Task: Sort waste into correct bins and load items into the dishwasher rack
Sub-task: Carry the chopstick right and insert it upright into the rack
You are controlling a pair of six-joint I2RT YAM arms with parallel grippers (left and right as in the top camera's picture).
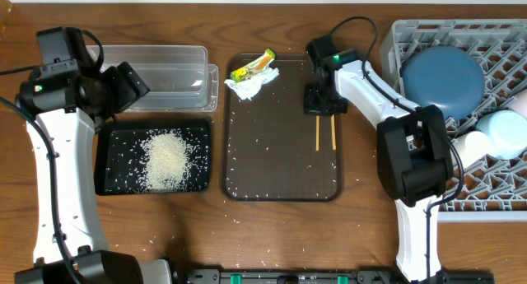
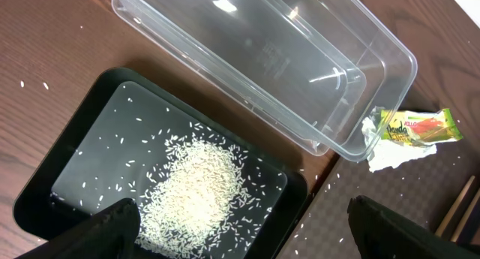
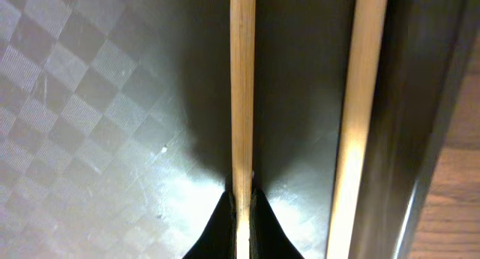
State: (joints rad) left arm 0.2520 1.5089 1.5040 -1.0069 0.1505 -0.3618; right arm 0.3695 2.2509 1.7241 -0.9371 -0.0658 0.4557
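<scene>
Wooden thin chopstick point(image 3: 241, 86) pinched alone in right tool point(image 3: 241, 210); twin chopstick point(image 3: 361, 101) lies beside; may swivel, slip. Left tool point(image 2: 244, 229) wide.

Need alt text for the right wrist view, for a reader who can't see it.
The right gripper is shut on one wooden chopstick, which runs straight up the frame across the dark serving tray. A second chopstick lies parallel to its right, beside the tray's raised edge, with the wooden table beyond.
</scene>
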